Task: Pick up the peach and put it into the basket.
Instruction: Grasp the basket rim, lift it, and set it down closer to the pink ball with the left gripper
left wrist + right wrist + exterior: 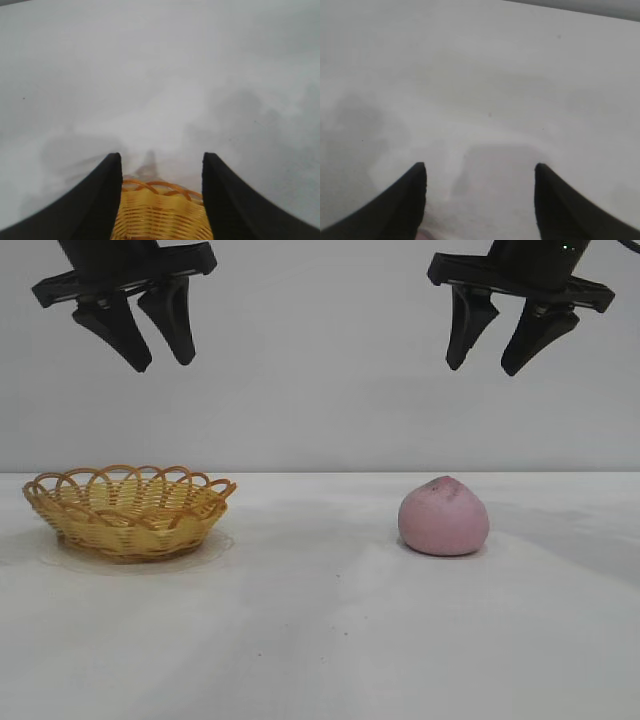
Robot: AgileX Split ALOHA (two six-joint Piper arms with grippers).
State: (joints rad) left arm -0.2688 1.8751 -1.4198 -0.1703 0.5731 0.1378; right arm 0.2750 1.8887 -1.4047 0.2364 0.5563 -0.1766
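The pink peach [444,517] sits on the white table, right of centre. High above it, slightly to the right, hangs my right gripper [484,366], open and empty; in the right wrist view the gripper [480,167] frames bare table, with only a sliver of the peach [431,236] showing. At the left stands the yellow-orange wicker basket [128,510], with nothing visible inside it. My left gripper [164,364] hangs open well above the basket. Between its dark fingers the left wrist view shows the left gripper [161,157] over the basket [160,212] weave.
The white table [320,640] stretches between basket and peach with nothing on it. A plain grey wall [320,370] stands behind.
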